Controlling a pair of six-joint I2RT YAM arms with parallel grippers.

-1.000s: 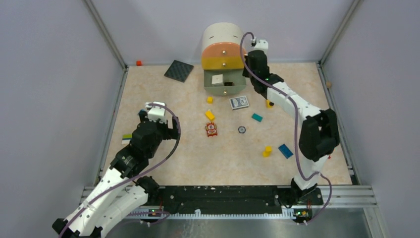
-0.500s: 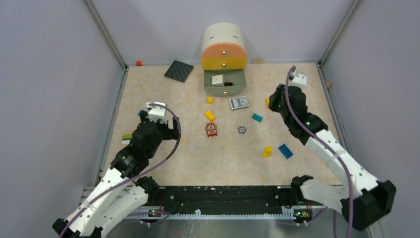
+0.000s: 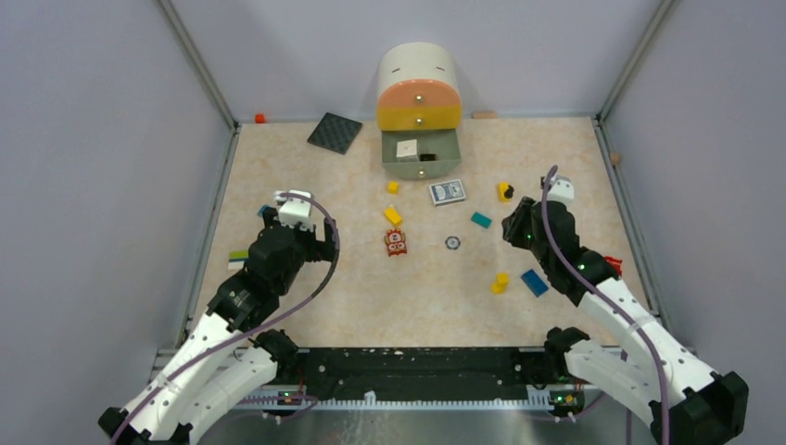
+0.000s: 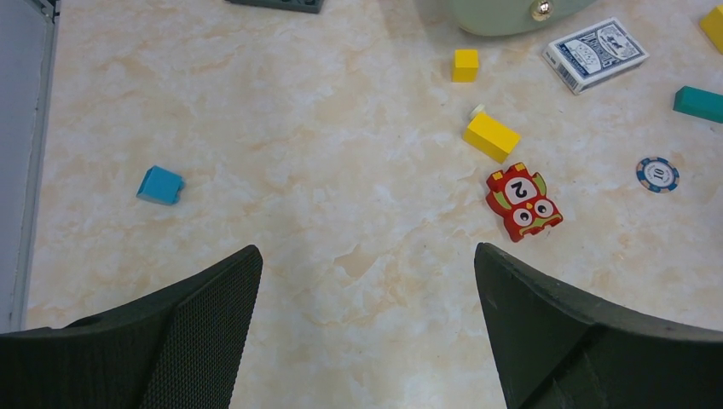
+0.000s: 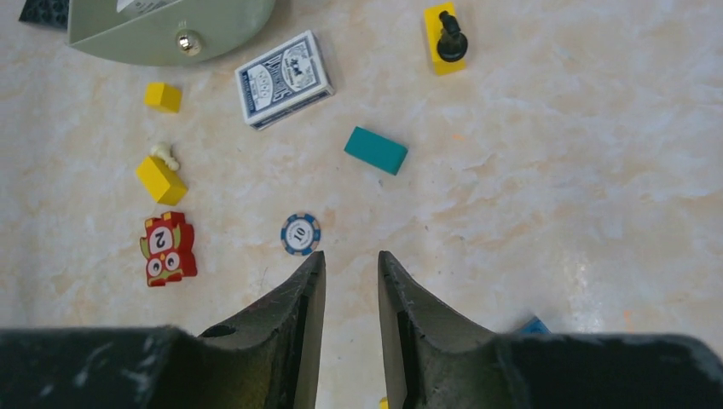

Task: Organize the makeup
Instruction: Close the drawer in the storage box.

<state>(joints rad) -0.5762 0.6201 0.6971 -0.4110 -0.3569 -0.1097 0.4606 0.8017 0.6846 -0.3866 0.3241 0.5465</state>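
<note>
makeup (image 3: 335, 133) first: the only piece of it i can actually pick out is the black square compact (image 3: 335, 133). it's lying flat at the far left of the bench (image 3: 306, 297), a bit left of the drawer unit (image 3: 419, 88). that unit's green drawer (image 3: 436, 165) is pulled out with something small and white (image 3: 406, 148) in it. the stuff in the middle doesn't look like makeup: deck of cards (image 3: 448, 192), poker chip (image 3: 452, 243), red owl toy (image 3: 396, 242), teal block (image 3: 480, 220), plus a few yellow and blue ones. there's a little striped thing (image 3: 238, 259) at the left edge and a red bit (image 3: 612, 262) at the right edge, both too small to call.

left claw (image 4: 367, 256) is spread wide with nothing in it, hovering over bare bench on the left. right claw (image 5: 350, 256) has its jaws only a crack apart, also empty, with the chip and teal block just ahead of it.

my read is we're between picks, since nothing is being carried. the next move is probably the right arm's, as it's already moving with its jaws opening. the compact is on the left arm's side, so that arm would reach to that far corner, drop the jaws across two opposite edges (it sits flush, so that'll be fiddly), then carry it to the open drawer without clipping the front.
</note>
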